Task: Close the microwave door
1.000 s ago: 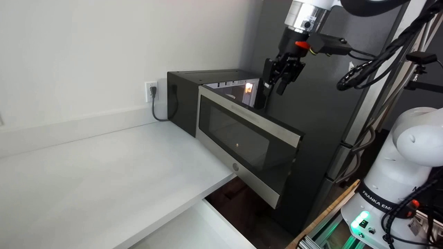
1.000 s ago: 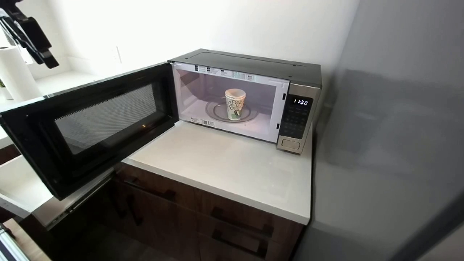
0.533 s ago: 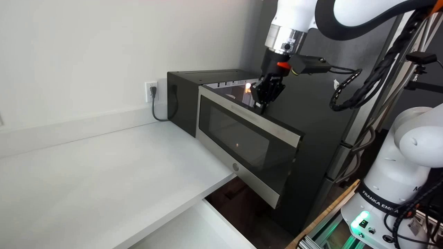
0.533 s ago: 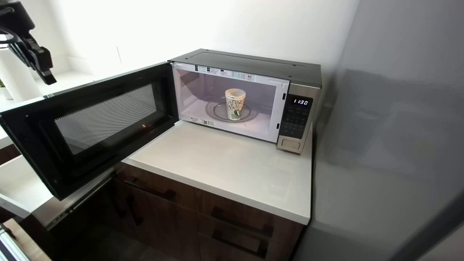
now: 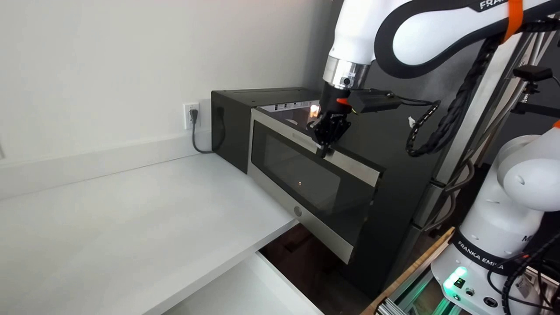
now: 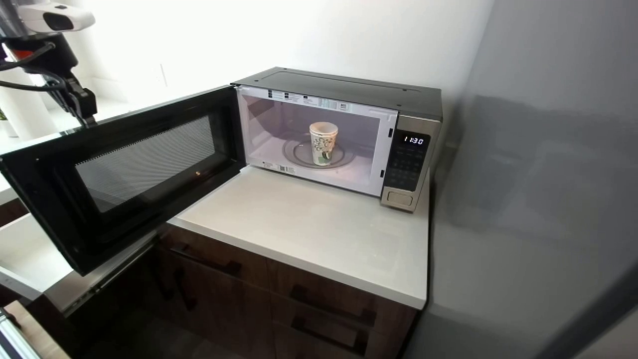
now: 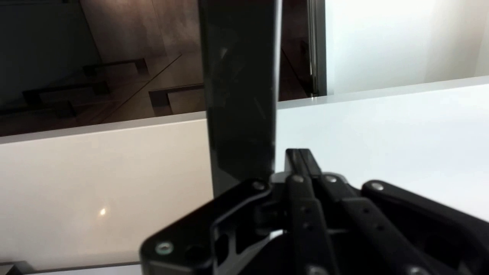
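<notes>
The microwave (image 5: 232, 131) is dark grey and boxy, and its lit inside shows in an exterior view (image 6: 349, 119). Its microwave door (image 5: 302, 170) is swung wide out past the counter's edge, dark inner face toward the camera in an exterior view (image 6: 55, 199). From above, the wrist view shows that door edge-on as a dark upright band (image 7: 240, 76). My gripper (image 7: 300, 152) is shut, fingertips pressed together with nothing between them. It points down on the outer-face side of the door, near the top edge (image 5: 323, 153). Whether it touches the door I cannot tell.
A patterned paper cup (image 6: 323, 144) stands on the turntable inside. Under the counter (image 5: 131, 218), a pulled-out drawer (image 5: 249, 288) sits below the door. A tall grey fridge (image 6: 528, 149) flanks the microwave. A paper towel roll (image 6: 25, 109) stands behind the door.
The gripper has come down and toward the door's top edge, now crossing in front of its outer face. Its fingers have gone from partly open to shut. The door has stayed put.
</notes>
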Robot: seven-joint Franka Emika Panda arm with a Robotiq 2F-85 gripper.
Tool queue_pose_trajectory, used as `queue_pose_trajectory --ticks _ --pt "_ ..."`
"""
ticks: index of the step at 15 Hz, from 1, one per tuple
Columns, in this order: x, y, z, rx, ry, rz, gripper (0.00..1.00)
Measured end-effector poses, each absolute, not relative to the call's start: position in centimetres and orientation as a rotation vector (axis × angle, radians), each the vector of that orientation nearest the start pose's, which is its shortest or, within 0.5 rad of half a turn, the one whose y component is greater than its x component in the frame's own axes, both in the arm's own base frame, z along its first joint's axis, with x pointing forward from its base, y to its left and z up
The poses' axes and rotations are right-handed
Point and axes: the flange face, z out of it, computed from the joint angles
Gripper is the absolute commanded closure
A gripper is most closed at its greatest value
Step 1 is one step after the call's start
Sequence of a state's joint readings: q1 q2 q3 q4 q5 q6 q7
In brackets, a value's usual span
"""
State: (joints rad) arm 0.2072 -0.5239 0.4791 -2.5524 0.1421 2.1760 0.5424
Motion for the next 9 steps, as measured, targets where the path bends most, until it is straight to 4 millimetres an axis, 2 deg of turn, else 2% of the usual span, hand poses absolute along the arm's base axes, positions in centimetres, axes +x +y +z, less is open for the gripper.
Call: queue_pose_trajectory --ticks 6,9 --pt "31.8 25.0 43.5 -3.255 0.11 -0.361 1.0" --pt "32.6 23.8 43.5 -3.28 0.229 -0.413 1.0"
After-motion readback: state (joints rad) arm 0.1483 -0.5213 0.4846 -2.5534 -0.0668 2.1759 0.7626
